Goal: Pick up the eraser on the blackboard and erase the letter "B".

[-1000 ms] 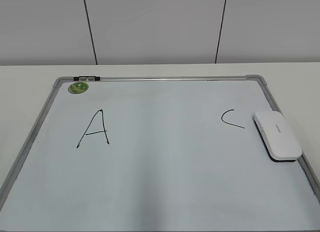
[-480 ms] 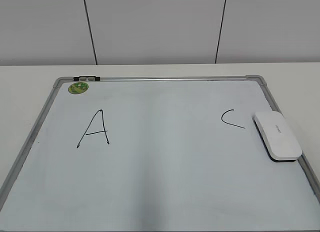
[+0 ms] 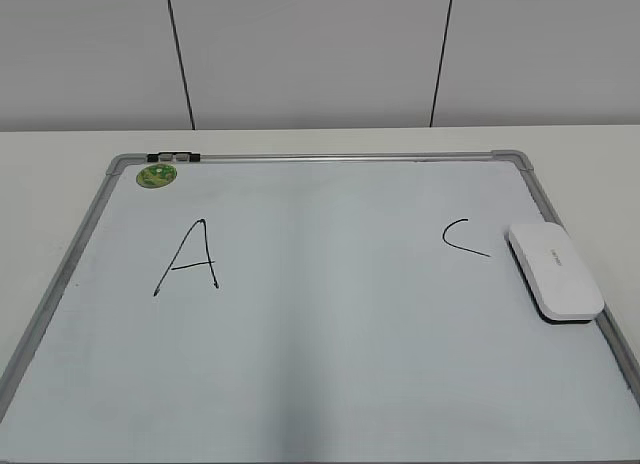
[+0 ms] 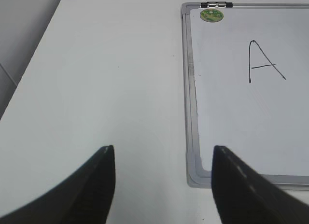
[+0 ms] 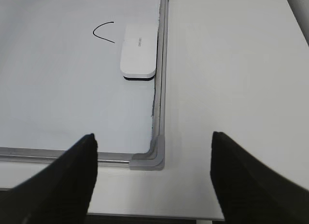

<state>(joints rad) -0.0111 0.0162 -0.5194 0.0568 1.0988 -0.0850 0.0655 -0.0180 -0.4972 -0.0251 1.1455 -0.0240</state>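
Note:
The white eraser [image 3: 555, 270] lies on the whiteboard [image 3: 330, 159] by its right edge, just right of the "C" [image 3: 463, 237]; it also shows in the right wrist view [image 5: 139, 52]. The "A" [image 3: 188, 256] stands at the left. No letter "B" shows between them; that part of the board is blank. My left gripper [image 4: 161, 156] is open and empty over the table near the board's near left corner. My right gripper [image 5: 153, 147] is open and empty above the board's near right corner [image 5: 149, 159]. Neither gripper shows in the exterior view.
A small round green sticker [image 3: 157, 174] sits at the board's far left corner, next to a metal clip [image 3: 173, 157]. The board lies on a white table [image 4: 96, 79]. A grey panelled wall stands behind. The table's front edge shows in the right wrist view [image 5: 145, 215].

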